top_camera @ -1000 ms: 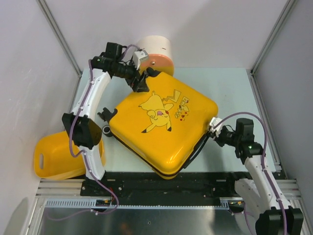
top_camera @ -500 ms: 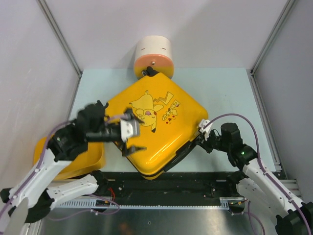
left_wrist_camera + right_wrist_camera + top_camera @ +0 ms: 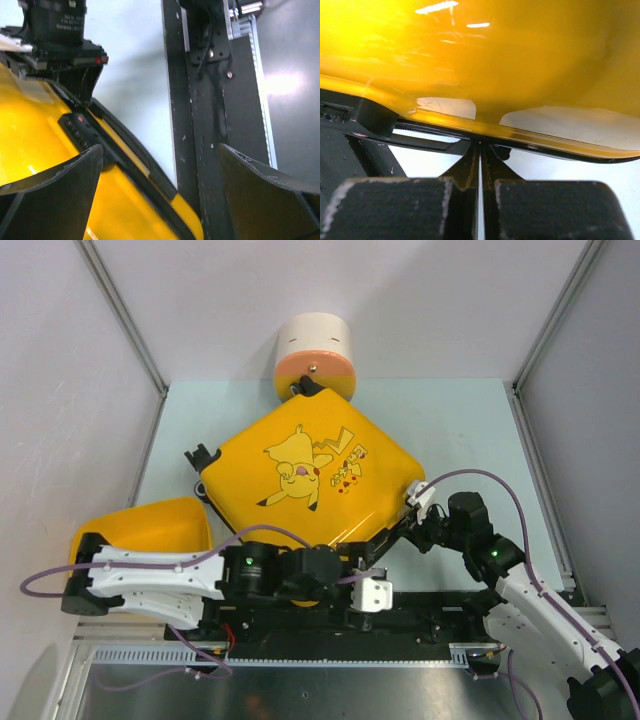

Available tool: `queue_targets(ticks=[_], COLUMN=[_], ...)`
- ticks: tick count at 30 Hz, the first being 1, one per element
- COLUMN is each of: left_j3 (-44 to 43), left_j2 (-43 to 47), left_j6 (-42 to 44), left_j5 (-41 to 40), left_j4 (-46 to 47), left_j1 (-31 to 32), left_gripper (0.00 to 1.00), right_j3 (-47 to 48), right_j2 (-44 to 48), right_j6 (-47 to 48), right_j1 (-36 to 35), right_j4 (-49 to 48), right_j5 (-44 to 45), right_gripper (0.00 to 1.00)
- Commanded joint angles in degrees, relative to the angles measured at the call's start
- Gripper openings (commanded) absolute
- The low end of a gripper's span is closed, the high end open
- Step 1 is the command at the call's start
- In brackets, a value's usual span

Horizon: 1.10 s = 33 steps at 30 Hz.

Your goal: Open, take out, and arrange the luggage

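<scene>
The large glossy yellow hard-shell luggage (image 3: 300, 475) with the cartoon print is lying flat at the middle of the pale bench (image 3: 460, 430), turned so its corners are pointing to 12, 3, 6 and 9 o'clock, lid closed. A cream-and-orange cylindrical container (image 3: 313, 355) is standing at its 12 o'clock corner, touching or just beside it, and a plain yellow plastic tub (image 3: 140, 530) is sitting at its 8 o'clock, near the bench's left edge. The left arm (image 3: 150, 570) is lying low along the 6 o'clock edge, its wrist by the luggage's near corner; the right arm (image 3: 530, 600) is reaching in from 4 o'clock to the luggage's lower right side. From the left wrist, the left fingers (image 3: 55, 195) are standing wide apart and holding nothing, framing the luggage's yellow shell and black zipper band (image 3: 125, 155) at 8 o'clock, with a black base rail (image 3: 200, 125) running from 12 to 6 o'clock. From the right wrist, the right fingers (image 3: 395, 210) are pressing together with only a thin slit between them, their tips meeting the black zipper band under the yellow shell; whether anything is being pinched there I cannot tell.
</scene>
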State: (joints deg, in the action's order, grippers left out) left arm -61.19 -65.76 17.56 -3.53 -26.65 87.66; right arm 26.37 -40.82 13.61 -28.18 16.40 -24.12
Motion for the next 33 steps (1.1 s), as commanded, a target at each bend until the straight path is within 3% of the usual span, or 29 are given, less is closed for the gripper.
queue_targets(ticks=[1,3,6,7,9,21,30,33], left_j3=[2.6,3.2,3.9,4.2,5.3,5.2,3.7,0.7], left_j2=[-2.9,-7.3,-11.9,-12.7,-14.7,-25.2,-36.2,-38.4], left_j6=[-5.1,-8.8,-13.7,-14.8,-17.1,-25.1,-27.4,-27.6], left_j5=[-10.9,-13.9,-16.6,-16.7,-18.0,-28.0,-34.9,-36.7], left_j4=[12.6,12.9,13.2,13.6,14.2,15.8,14.3,12.4], left_j1=[3.8,4.0,4.0,3.9,4.0,-3.0,-4.9,-4.6], left_gripper=[0.99,0.97,0.83,0.73,0.69,0.71,0.72,0.77], right_j3=[0.1,0.1,0.1,0.1,0.1,0.1,0.1,0.1], right_j2=[-0.9,-1.1,-1.2,-1.2,-1.3,-1.0,-1.0,-0.9], right_j6=[-2.0,-2.2,-2.6,-2.7,-3.3,-3.4,-3.7,-3.5], right_j1=[-1.3,-1.3,-1.3,-1.3,-1.2,-1.3,-1.3,-1.3], right_j4=[-6.9,-7.0,-7.3,-7.4,-7.5,-7.4,-7.4,-7.2], right_j5=[0.6,1.0,1.6,1.8,2.7,3.2,3.8,3.8], right_gripper=[0.00,0.00,0.00,0.00,0.00,0.00,0.00,0.00])
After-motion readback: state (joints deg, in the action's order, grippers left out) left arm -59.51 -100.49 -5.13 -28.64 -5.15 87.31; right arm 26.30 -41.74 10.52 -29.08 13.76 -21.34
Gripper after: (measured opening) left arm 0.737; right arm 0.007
